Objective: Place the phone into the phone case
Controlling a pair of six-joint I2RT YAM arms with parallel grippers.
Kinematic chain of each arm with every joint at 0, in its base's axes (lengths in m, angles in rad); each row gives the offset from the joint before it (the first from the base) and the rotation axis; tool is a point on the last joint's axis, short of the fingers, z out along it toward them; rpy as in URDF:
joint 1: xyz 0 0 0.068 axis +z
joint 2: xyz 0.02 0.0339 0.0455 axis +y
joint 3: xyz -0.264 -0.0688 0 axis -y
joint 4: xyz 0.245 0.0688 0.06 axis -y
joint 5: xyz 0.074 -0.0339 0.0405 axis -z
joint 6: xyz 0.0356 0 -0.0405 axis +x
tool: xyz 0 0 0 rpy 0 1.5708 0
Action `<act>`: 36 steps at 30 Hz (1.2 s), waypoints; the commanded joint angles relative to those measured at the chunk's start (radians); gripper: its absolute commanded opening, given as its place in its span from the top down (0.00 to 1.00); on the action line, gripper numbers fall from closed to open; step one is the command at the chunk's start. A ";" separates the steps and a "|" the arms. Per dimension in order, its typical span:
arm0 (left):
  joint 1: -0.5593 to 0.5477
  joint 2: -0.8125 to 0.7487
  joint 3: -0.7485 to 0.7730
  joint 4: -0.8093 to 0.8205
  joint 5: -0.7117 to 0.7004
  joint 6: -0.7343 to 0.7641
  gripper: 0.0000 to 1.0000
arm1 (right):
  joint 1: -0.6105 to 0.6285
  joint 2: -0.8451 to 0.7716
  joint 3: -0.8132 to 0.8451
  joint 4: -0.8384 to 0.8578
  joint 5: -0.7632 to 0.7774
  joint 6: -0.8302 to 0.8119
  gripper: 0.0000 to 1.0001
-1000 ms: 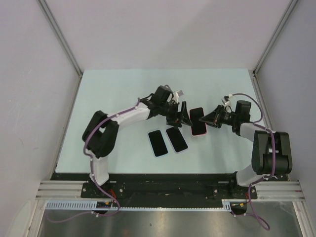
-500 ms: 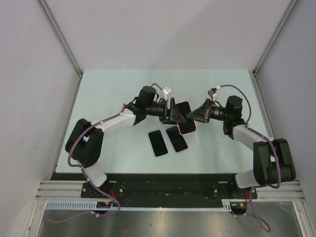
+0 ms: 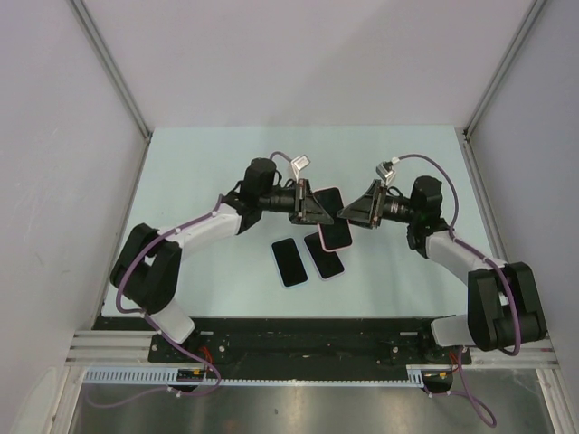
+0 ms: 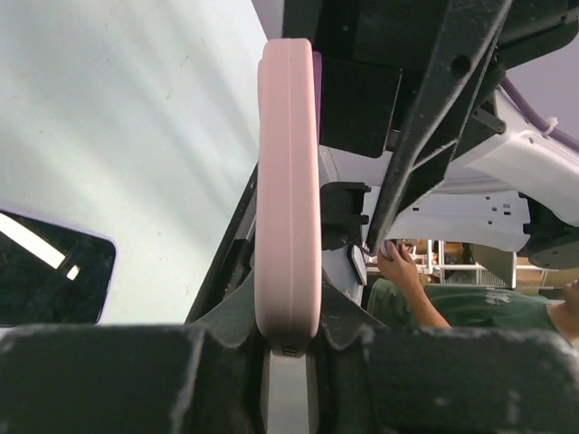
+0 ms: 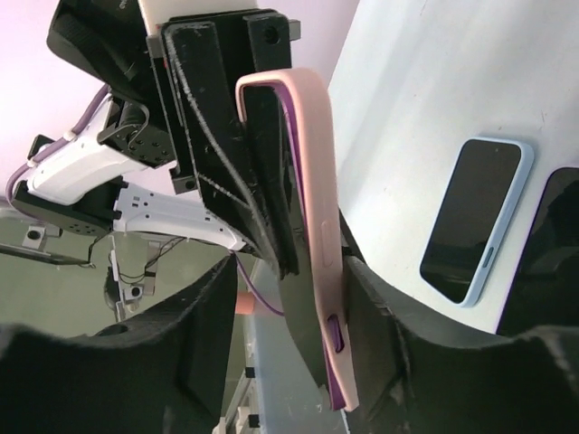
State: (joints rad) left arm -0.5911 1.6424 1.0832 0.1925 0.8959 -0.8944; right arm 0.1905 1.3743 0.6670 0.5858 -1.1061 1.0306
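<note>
The pink phone case (image 3: 333,217) hangs above the table between both grippers, screen side up, with the purple phone inside it. In the left wrist view the case (image 4: 288,181) stands edge-on, and my left gripper (image 4: 288,336) is shut on its near end. In the right wrist view the purple phone (image 5: 291,136) shows along the edge of the case (image 5: 318,262). My right gripper (image 5: 291,298) is open around the case's other end, with one finger (image 5: 194,316) well off it and the other close beside it. Seen from above, the left gripper (image 3: 312,210) and right gripper (image 3: 355,215) face each other.
Two more phones lie screen-up on the table below the held one: one in a light blue case (image 3: 289,262) and one in a pale lilac case (image 3: 324,256). The blue-cased phone (image 5: 475,221) also shows in the right wrist view. Frame posts and grey walls bound the table.
The left gripper closed on the pink case and the right gripper let go and opened. Both arms and the case shifted left and up from the table.
</note>
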 commanded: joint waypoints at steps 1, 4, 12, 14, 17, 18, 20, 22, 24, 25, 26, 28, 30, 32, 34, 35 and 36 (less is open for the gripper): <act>0.024 -0.055 0.004 0.021 0.018 0.023 1.00 | 0.003 -0.070 -0.020 -0.113 -0.012 -0.107 0.43; 0.031 -0.061 0.011 0.021 0.023 0.022 1.00 | 0.003 -0.104 -0.052 -0.144 -0.024 -0.127 0.41; 0.036 -0.061 0.024 0.033 0.028 0.008 1.00 | 0.009 -0.127 -0.118 -0.133 -0.032 -0.135 0.37; 0.037 -0.061 0.020 0.044 0.029 0.005 1.00 | 0.020 -0.126 -0.125 -0.113 -0.035 -0.124 0.37; 0.039 -0.059 0.009 0.068 0.029 -0.006 1.00 | 0.030 -0.121 -0.138 -0.063 -0.041 -0.092 0.40; 0.039 -0.058 0.007 0.070 0.031 -0.008 1.00 | 0.030 -0.121 -0.142 -0.044 -0.041 -0.086 0.44; 0.040 -0.053 0.006 0.055 0.020 0.003 1.00 | 0.029 -0.124 -0.142 -0.037 -0.038 -0.075 0.51; 0.042 -0.050 0.023 -0.010 -0.003 0.076 1.00 | 0.030 -0.126 -0.145 -0.020 -0.035 -0.054 0.62; 0.042 -0.046 0.052 -0.131 -0.053 0.167 1.00 | 0.029 -0.135 -0.145 0.002 -0.025 -0.035 0.77; 0.042 -0.043 0.060 -0.163 -0.072 0.192 1.00 | 0.029 -0.141 -0.145 0.003 -0.020 -0.027 0.83; 0.042 -0.041 0.075 -0.233 -0.089 0.216 1.00 | 0.029 -0.146 -0.145 0.005 -0.008 -0.015 0.88; 0.040 -0.039 0.095 -0.304 -0.159 0.294 1.00 | 0.030 -0.161 -0.145 0.002 0.006 -0.001 0.97; 0.036 -0.036 0.110 -0.373 -0.196 0.342 1.00 | 0.029 -0.167 -0.145 -0.003 0.023 0.019 1.00; 0.036 -0.033 0.107 -0.380 -0.181 0.345 1.00 | 0.030 -0.173 -0.147 -0.015 0.040 0.023 1.00; 0.036 -0.030 0.107 -0.380 -0.157 0.345 1.00 | 0.030 -0.178 -0.145 -0.027 0.052 0.020 1.00; 0.033 -0.032 0.106 -0.380 -0.147 0.345 1.00 | 0.030 -0.178 -0.145 -0.029 0.057 0.019 0.97; 0.033 -0.032 0.106 -0.377 -0.132 0.342 1.00 | 0.030 -0.178 -0.147 -0.029 0.057 0.007 0.84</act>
State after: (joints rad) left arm -0.5568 1.6211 1.1843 -0.0803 0.8684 -0.7177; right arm 0.2253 1.2446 0.5041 0.5091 -1.0878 0.9752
